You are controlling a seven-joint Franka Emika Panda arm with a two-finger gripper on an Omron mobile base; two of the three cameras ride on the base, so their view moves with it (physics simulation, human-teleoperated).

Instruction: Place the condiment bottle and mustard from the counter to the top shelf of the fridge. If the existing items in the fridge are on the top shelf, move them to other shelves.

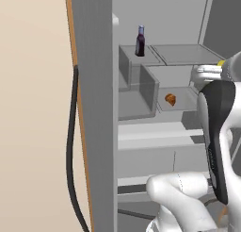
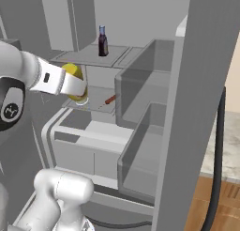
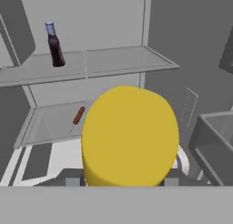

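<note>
The condiment bottle (image 1: 140, 41) (image 2: 102, 42) (image 3: 55, 45), dark purple with a pale cap, stands upright at the left of the fridge's top glass shelf (image 3: 118, 61). The yellow mustard (image 3: 129, 136) (image 2: 74, 75) (image 1: 220, 63) sits between the fingers of my gripper (image 2: 78, 91) (image 3: 122, 180), which is shut on it. The gripper holds it inside the fridge opening, at about the height of the second shelf (image 3: 50, 125) and below the top shelf. A small orange-red item (image 1: 170, 99) (image 2: 109, 99) (image 3: 78, 114) lies on that second shelf.
The open fridge door with its grey door bins (image 2: 140, 89) (image 1: 136, 82) stands close beside the arm. A white drawer (image 2: 84, 145) sits under the shelves. A black cable (image 1: 70, 146) hangs by the wood-edged panel outside the fridge.
</note>
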